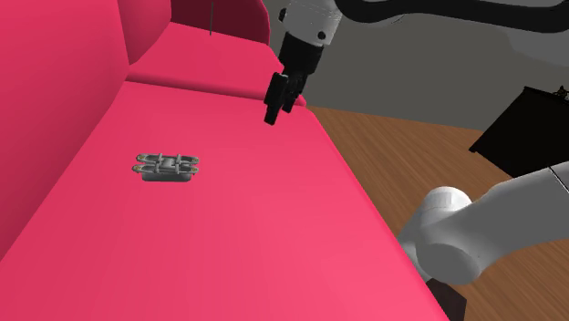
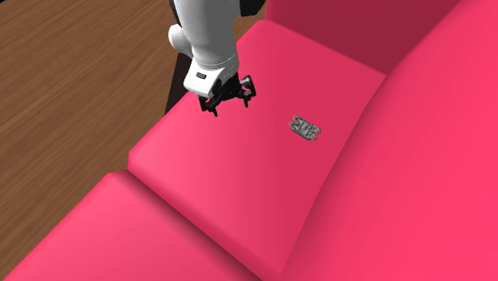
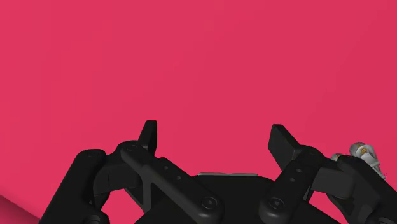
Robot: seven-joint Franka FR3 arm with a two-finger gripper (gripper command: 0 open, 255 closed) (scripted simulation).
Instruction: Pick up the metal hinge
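A small grey metal hinge (image 1: 166, 166) lies flat on the pink-red sofa seat cushion (image 1: 228, 237), close to the backrest. From the second exterior view the hinge (image 2: 305, 128) sits to the right of my hand. My black gripper (image 1: 272, 111) hangs above the cushion near its front edge, well apart from the hinge. Its fingers (image 2: 231, 105) stand open with nothing between them. Along the hand, the gripper (image 3: 215, 137) frames bare cushion, and a small grey metal piece (image 3: 362, 153), apparently the hinge, peeks out beside one finger's linkage.
The sofa backrest (image 1: 46, 91) rises along the shoulder view's left. A second seat cushion (image 1: 196, 55) adjoins beyond a seam. Wooden floor (image 1: 410, 155) lies past the cushion's front edge. My white arm's shoulder (image 1: 456, 232) fills the lower right, with a black box (image 1: 529, 128) above it.
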